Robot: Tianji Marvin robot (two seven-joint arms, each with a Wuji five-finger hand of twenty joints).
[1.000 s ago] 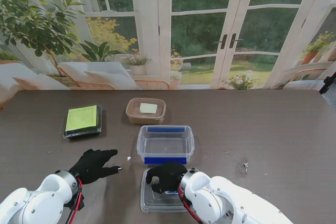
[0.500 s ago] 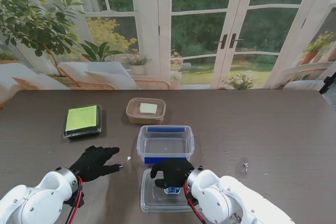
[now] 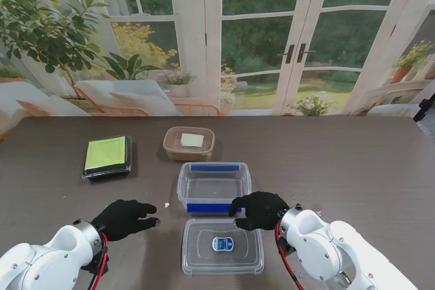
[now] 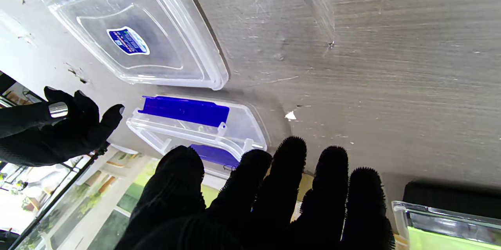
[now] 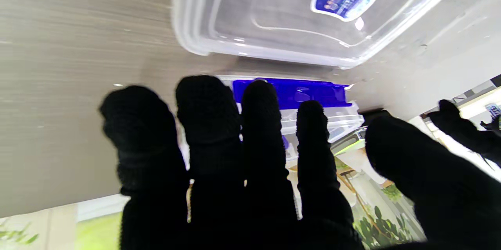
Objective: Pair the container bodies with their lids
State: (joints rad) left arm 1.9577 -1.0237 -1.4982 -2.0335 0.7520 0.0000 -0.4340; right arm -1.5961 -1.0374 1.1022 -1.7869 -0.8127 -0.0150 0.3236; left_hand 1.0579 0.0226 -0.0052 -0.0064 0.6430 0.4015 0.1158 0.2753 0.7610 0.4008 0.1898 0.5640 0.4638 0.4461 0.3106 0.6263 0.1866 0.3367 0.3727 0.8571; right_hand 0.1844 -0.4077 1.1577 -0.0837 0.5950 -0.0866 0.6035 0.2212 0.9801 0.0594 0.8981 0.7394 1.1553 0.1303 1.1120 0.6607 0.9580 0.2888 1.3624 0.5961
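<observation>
Right hand (image 3: 259,210) moved off clear lid (image 3: 223,246), now at lid's far right corner beside clear box with blue clips (image 3: 214,187); fingers spread, holding nothing. Lid flat on table (image 3: 353,161), sticker up, nearest me, just in front of box, uncovered. Left hand (image 3: 124,218) left of lid, fingers loosely apart, empty, barely shifted. Farther back: brown tub (image 3: 188,142) behind box, green-lidded black container (image 3: 107,155) at left.
</observation>
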